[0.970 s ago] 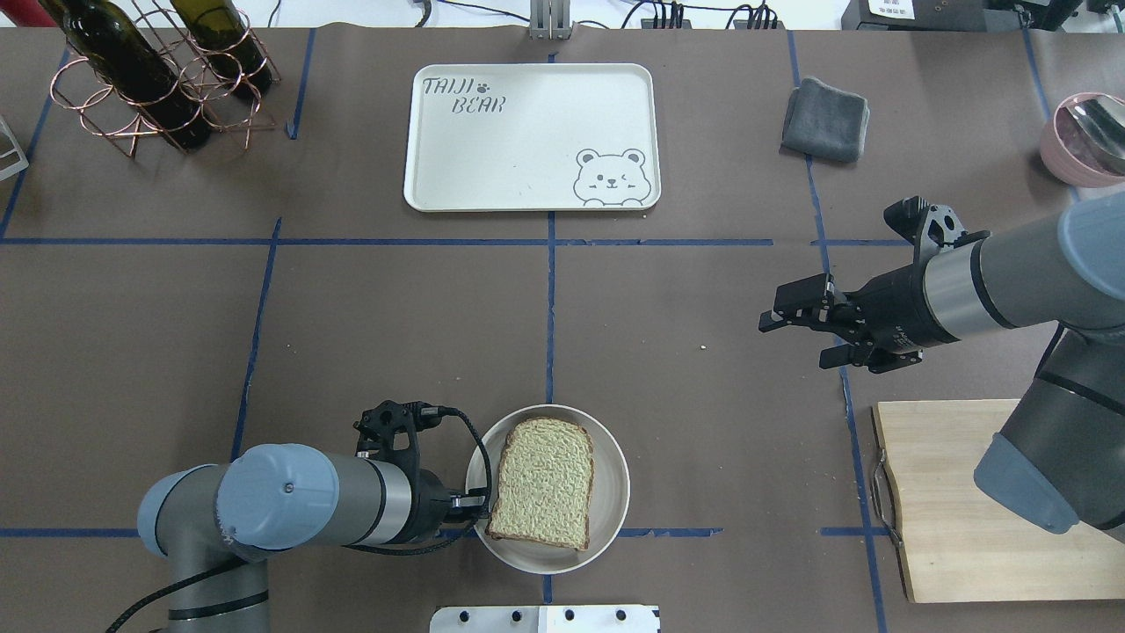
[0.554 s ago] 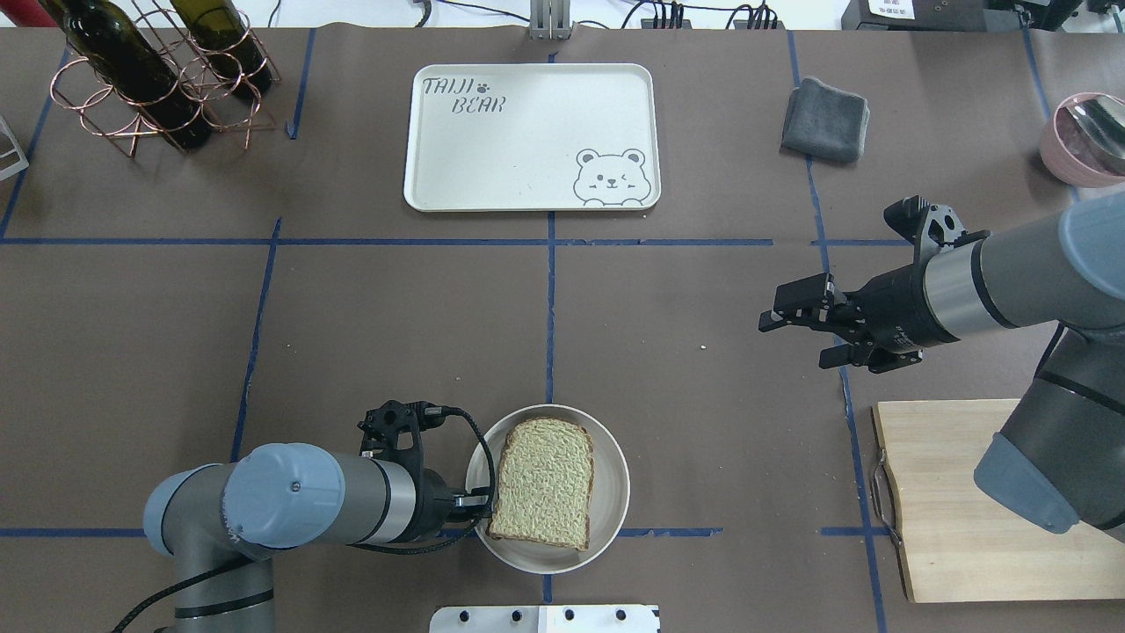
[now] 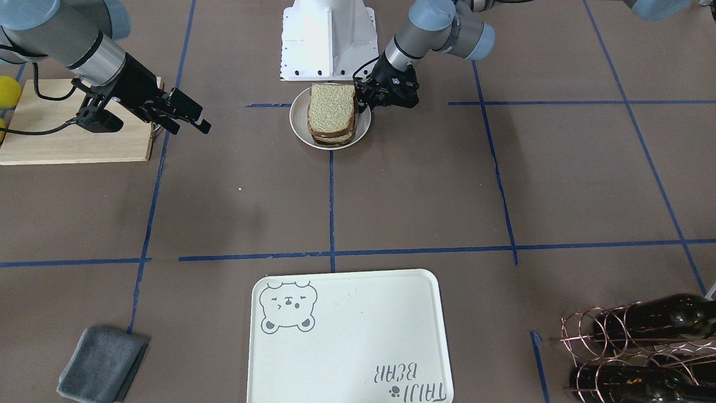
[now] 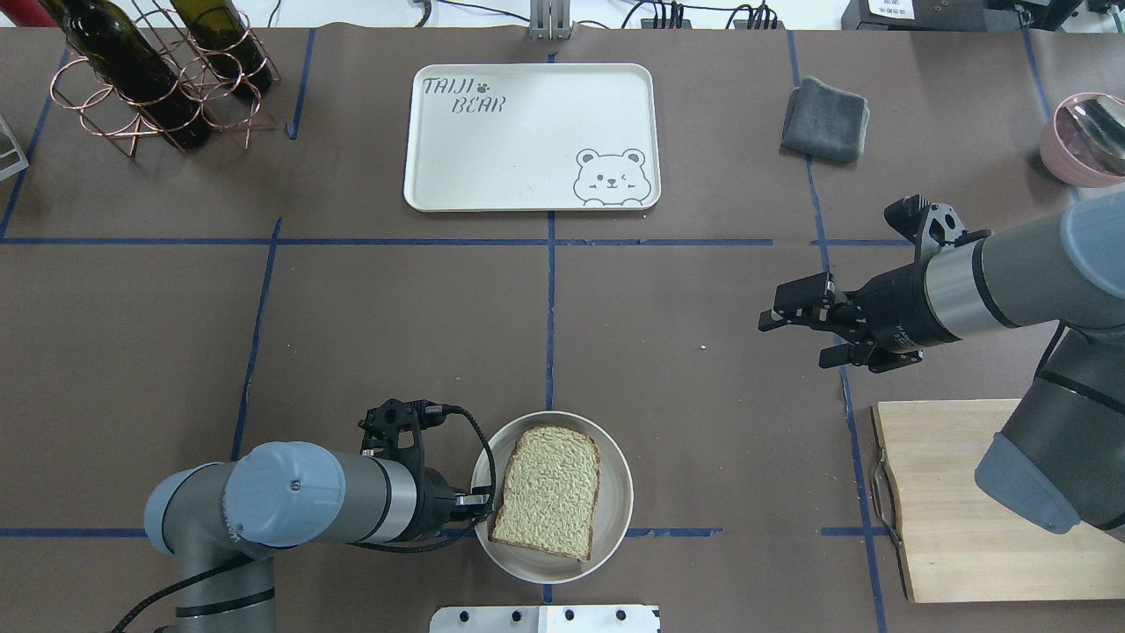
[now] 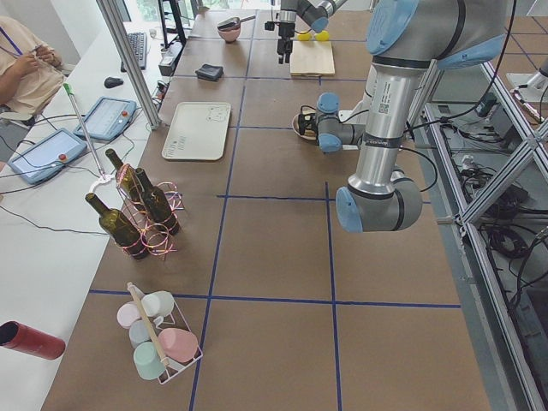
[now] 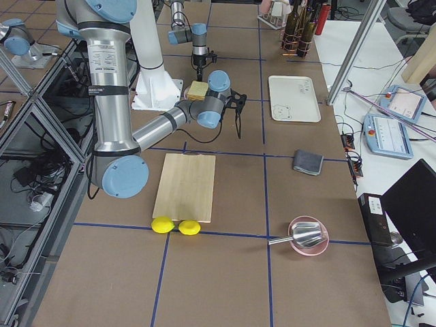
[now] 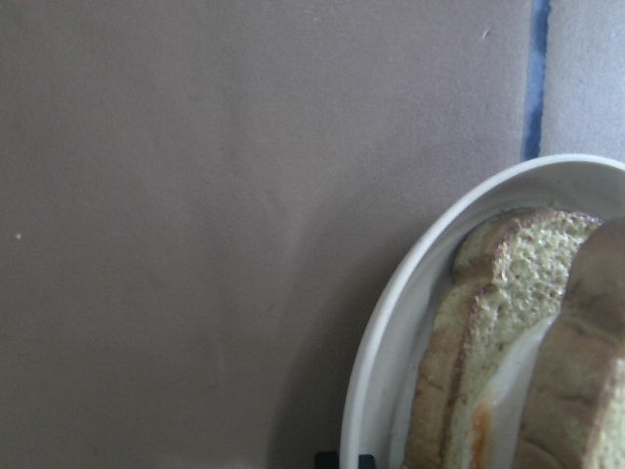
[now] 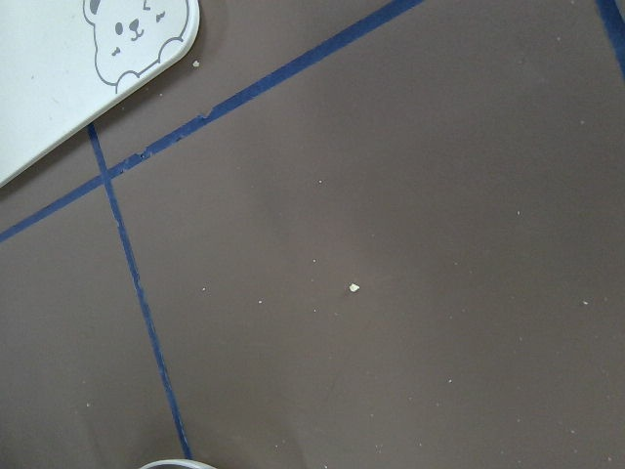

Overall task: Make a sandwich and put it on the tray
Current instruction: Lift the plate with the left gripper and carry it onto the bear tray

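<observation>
The sandwich (image 4: 549,492) sits on the round plate (image 4: 617,503), lower centre of the overhead view (tray (image 4: 527,141): upper centre, well apart). The left gripper (image 4: 475,503) appears to clamp the rim; the right gripper (image 4: 795,341) is released. Tipping the plate could spill the slices.

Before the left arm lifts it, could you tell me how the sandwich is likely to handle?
The sandwich is loose stacked slices, so it will probably shear apart unless pinched top to bottom. The egg between them looks smooth, likely slippery. The bread looks porous and soft, so it may squash or sag.
</observation>
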